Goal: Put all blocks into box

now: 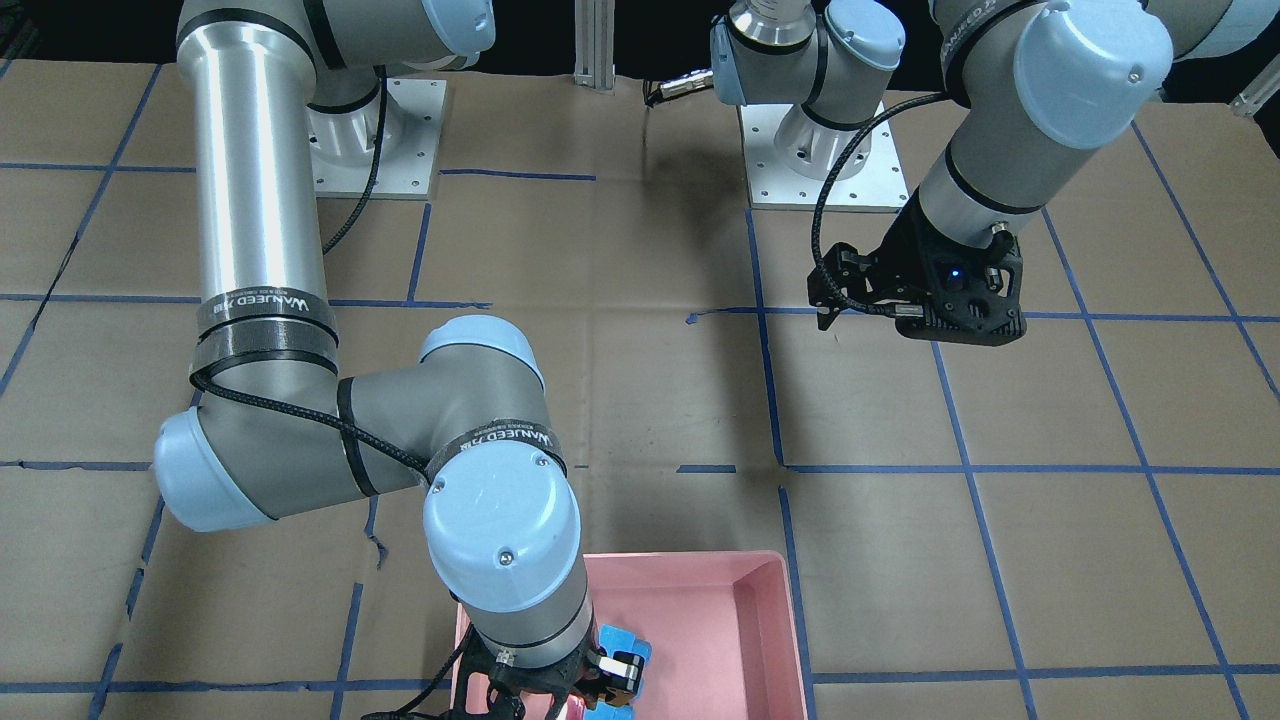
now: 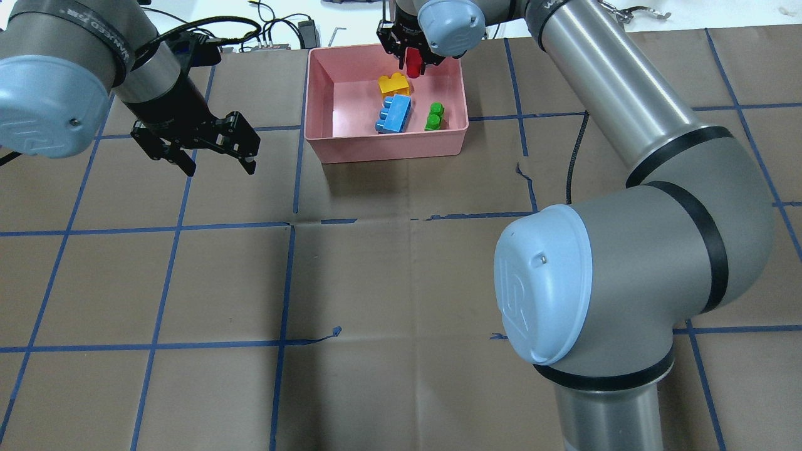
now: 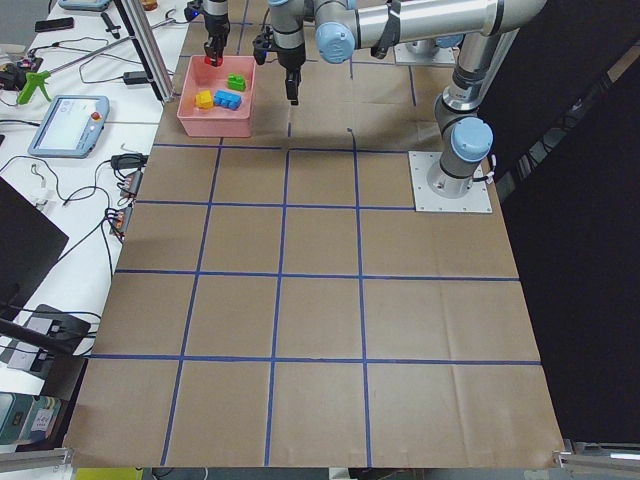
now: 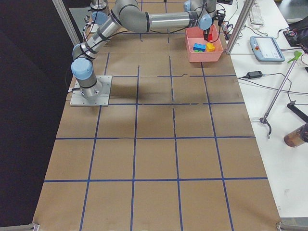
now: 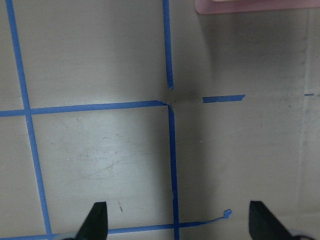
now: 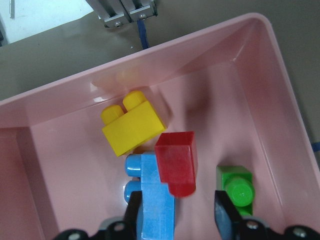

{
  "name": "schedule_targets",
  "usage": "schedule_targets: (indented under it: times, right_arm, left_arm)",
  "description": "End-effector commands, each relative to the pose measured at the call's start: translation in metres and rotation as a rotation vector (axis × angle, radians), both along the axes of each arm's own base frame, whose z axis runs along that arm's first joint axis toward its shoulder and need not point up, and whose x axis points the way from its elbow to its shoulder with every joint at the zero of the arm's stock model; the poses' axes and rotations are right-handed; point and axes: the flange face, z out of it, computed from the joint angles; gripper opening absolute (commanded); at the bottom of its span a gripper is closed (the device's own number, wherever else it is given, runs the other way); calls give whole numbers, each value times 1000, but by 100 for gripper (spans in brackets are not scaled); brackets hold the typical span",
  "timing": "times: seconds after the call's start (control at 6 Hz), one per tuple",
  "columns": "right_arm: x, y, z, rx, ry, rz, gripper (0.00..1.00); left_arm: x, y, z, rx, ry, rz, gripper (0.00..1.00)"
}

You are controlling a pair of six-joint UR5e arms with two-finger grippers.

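The pink box (image 2: 388, 147) stands at the far middle of the table. In it lie the yellow block (image 2: 395, 84), the blue block (image 2: 395, 114) and the green block (image 2: 433, 116). My right gripper (image 2: 410, 55) hangs over the box's far side. In the right wrist view its fingers (image 6: 134, 212) stand wider than the red block (image 6: 175, 162) and do not touch it. The red block sits below them, overlapping the blue block (image 6: 157, 200), beside the yellow (image 6: 132, 127) and green (image 6: 237, 192) blocks; I cannot tell if it rests or falls. My left gripper (image 2: 213, 156) is open and empty, above the table left of the box.
The table is brown cardboard with a blue tape grid. The box's corner (image 5: 250, 6) shows at the top of the left wrist view. The right arm's large elbow (image 2: 545, 288) reaches across the table's right half. Cables and a teach pendant (image 4: 267, 48) lie beyond the far edge.
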Motion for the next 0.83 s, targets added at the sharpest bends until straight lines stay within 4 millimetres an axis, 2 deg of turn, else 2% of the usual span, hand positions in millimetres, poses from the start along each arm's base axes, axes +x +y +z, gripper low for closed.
schedule_targets:
  times: [0.0, 0.17, 0.33, 0.5, 0.67]
  right_arm:
    - [1, 2, -1, 7, 1, 2, 100]
    - [-1, 5, 18, -12, -3, 9, 100]
    - [-12, 15, 46, -11, 33, 118, 100]
    - [-57, 22, 68, 91, 86, 207, 100]
    - [-124, 24, 103, 130, 100, 255, 100]
  left_arm:
    - [-1, 1, 1, -2, -1, -1, 99]
    - [-1, 0, 0, -1, 0, -2, 99]
    - [-1, 1, 1, -2, -2, -1, 99]
    - [-1, 2, 3, -7, -3, -1, 99]
    - [-1, 2, 5, -8, -3, -1, 99]
